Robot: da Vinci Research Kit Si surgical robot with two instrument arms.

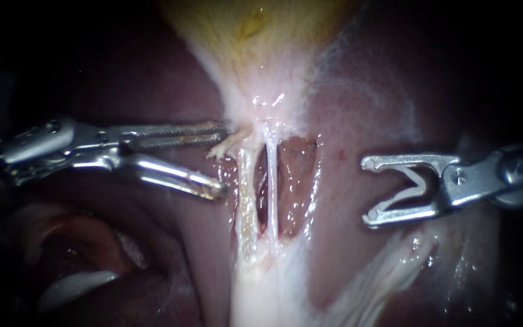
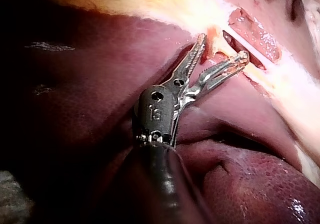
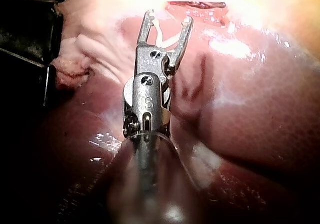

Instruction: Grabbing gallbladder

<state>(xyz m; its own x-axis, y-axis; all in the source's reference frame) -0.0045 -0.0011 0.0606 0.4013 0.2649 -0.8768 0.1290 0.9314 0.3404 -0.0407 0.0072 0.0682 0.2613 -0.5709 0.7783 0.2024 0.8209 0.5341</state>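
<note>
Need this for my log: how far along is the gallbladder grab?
Done: the left instrument sits with open jaws at the pale tissue just below the gallbladder. In hand: nothing gripped yet on the left, an open white clip on the right. Left: closing on that tissue; the right instrument hangs open, apart from the tubes.

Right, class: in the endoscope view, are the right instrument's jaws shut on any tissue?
No, the right instrument shows a clear gap between its jaws, which sit off to the side of the tubes.
</note>
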